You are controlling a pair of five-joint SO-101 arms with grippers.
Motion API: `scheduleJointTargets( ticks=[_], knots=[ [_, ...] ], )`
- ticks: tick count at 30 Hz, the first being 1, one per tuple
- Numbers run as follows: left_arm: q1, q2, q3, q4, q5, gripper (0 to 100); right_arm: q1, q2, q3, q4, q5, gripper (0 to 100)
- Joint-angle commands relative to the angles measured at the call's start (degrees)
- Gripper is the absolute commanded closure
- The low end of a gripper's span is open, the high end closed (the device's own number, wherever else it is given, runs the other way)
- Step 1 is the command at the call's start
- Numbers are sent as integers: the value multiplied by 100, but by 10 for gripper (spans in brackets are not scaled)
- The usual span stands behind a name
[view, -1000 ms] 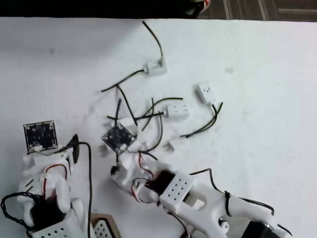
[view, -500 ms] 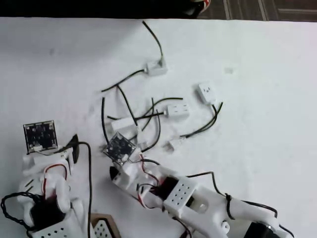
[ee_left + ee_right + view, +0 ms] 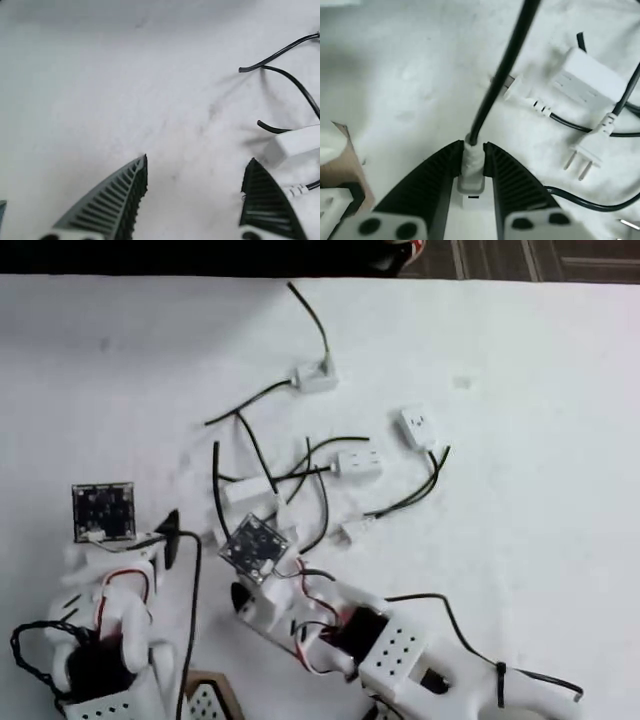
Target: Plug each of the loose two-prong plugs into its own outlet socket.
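Note:
My right gripper (image 3: 472, 146) is shut on a white two-prong plug (image 3: 470, 167); its black cord (image 3: 502, 70) rises straight away from the fingers. Beyond it lie a white outlet block (image 3: 592, 75), a loose plug (image 3: 517, 87) right beside that block, and a second loose plug (image 3: 585, 157) with bare prongs. In the high view this arm (image 3: 380, 640) sits at the near centre, and the held cord (image 3: 217, 485) runs past the outlet (image 3: 250, 490). My left gripper (image 3: 197, 160) is open over bare table, with a white outlet (image 3: 295, 142) just past one finger.
Three more outlets with cords lie farther out: one at the back (image 3: 315, 377), one at the right (image 3: 418, 425), one in the middle (image 3: 358, 463). A loose plug (image 3: 350, 531) lies in front of the middle one. Black cords cross the table's middle. A cardboard piece (image 3: 205, 695) lies at the near edge.
My right arm has drawn back toward the near edge with the plug, dragging its cord along. My left arm has shifted a little to the right.

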Motion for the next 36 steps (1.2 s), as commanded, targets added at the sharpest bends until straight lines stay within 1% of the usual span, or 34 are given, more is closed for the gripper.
scheduleJointTargets(
  ticks=[1, 4, 7, 14, 17, 19, 22, 24, 26, 29, 32, 34, 36],
  knots=[
    [462, -48, -378, -88, 44, 662, -40, -312, -62, 22, 18, 981],
    [716, -48, -378, -70, 325, 640, -40, -444, -62, 22, 18, 981],
    [1112, -48, -422, 158, 334, 638, -40, -541, -62, 22, 18, 981],
    [1956, -48, -1046, 1046, 325, 638, -40, -505, -62, 22, 9, 981],
    [2167, -48, -1055, 1099, 273, 638, -31, -505, -62, 22, 9, 981],
    [2308, -48, -1055, 1116, 53, 641, -22, -505, -62, 22, 9, 981],
    [2352, -48, -1055, 1108, 9, 641, 145, -505, -62, 154, 9, 981],
    [2229, -48, -1055, 1090, 9, 642, 259, -523, -62, 312, 9, 981],
    [1930, -48, -1055, 1037, 9, 642, 286, -549, -88, 558, 9, 981],
    [1218, -48, -1011, 862, 167, 642, 268, -549, -97, 831, 0, 981],
    [593, -48, -818, 624, 264, 642, 268, -532, -88, 875, -88, 981],
    [374, -48, -633, 484, 281, 642, 242, -505, -88, 848, -299, 981],
    [251, -48, -475, 360, 281, 642, 233, -505, -70, 848, -352, 981]
  ],
)
